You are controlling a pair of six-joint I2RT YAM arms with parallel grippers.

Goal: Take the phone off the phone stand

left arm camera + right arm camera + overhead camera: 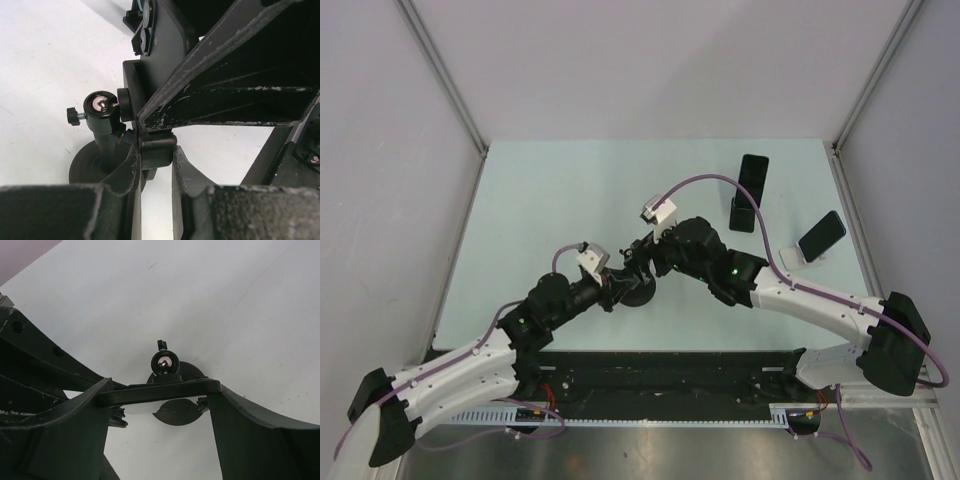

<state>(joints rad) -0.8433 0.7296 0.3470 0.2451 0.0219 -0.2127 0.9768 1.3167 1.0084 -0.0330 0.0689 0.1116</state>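
Note:
The black phone stand point(638, 296) stands mid-table on a round base point(85, 165) with a ball joint point(100, 105). My left gripper point(616, 286) is shut on the stand's lower clamp piece point(156, 150), its fingers point(125, 175) pressing on both sides. The black phone point(162, 45) sits in the stand, camera lenses showing. My right gripper point(646, 262) is shut on the phone point(160, 392), one finger on each long edge, above the ball joint point(164, 362) and base point(175, 415). In the top view the phone is mostly hidden by both grippers.
At the back right a black phone point(752, 180) stands in a black stand point(742, 215). Another phone point(821, 235) leans on a white stand point(790, 258). Metal frame posts rise at the table's far corners point(480, 150).

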